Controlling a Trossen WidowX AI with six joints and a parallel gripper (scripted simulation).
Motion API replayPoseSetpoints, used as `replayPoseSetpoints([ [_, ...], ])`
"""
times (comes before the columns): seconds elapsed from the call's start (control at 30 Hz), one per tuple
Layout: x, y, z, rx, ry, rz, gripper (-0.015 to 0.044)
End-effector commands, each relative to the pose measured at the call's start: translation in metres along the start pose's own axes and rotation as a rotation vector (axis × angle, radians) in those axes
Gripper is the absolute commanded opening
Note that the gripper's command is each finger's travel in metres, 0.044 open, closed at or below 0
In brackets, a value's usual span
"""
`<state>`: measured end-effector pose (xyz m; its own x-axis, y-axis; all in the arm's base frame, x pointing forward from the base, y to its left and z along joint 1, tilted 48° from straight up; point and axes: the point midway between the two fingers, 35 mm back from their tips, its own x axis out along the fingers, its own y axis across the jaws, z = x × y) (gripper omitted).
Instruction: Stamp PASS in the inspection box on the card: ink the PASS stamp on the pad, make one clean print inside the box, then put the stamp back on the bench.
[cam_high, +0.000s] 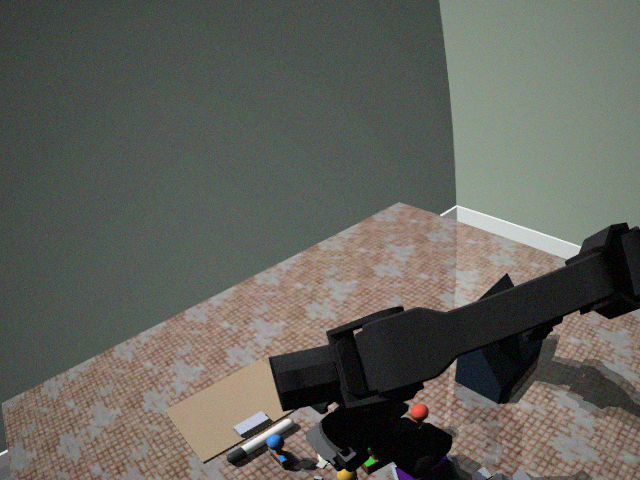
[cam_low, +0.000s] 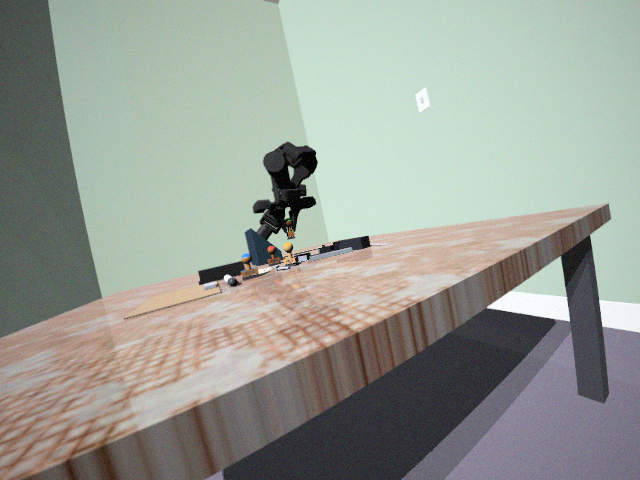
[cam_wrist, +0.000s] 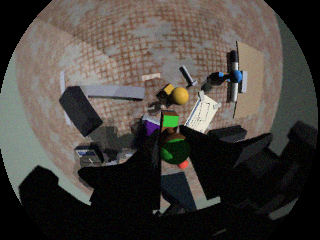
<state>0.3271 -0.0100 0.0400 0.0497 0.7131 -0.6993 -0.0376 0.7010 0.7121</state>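
Observation:
My gripper (cam_wrist: 168, 130) (cam_low: 289, 225) is shut on the green-knobbed PASS stamp (cam_wrist: 171, 122) (cam_low: 288, 222) (cam_high: 369, 461) and holds it upright, well above the table. In the wrist view the stamp's green base hangs between the purple ink pad (cam_wrist: 151, 128) (cam_high: 408, 472) on its left and the white card (cam_wrist: 202, 112) on its right. The arm hides most of the gripper, the pad and the card in the top view.
A yellow-knobbed stamp (cam_wrist: 180, 95) (cam_low: 287, 249) (cam_high: 345, 473), a red-knobbed one (cam_high: 419, 411) (cam_low: 271, 251) and a blue-knobbed one (cam_wrist: 235, 75) (cam_high: 275, 441) (cam_low: 246, 258) stand nearby. A marker (cam_high: 261, 440) (cam_low: 230, 280) lies by a cardboard sheet (cam_high: 222, 408) (cam_low: 170, 301). A dark blue robot base (cam_high: 491, 372) and a black bar (cam_low: 351, 242) stand behind.

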Motion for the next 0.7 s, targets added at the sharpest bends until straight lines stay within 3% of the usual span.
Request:
replayPoseSetpoints([
  [0.0, 0.000, 0.029, -0.001, 0.003, 0.001, 0.006, 0.0000],
  [0.43, -0.001, 0.111, -0.017, -0.002, 0.005, 0.031, 0.0000],
  [0.67, 0.000, 0.115, -0.018, -0.002, 0.005, 0.032, 0.0000],
])
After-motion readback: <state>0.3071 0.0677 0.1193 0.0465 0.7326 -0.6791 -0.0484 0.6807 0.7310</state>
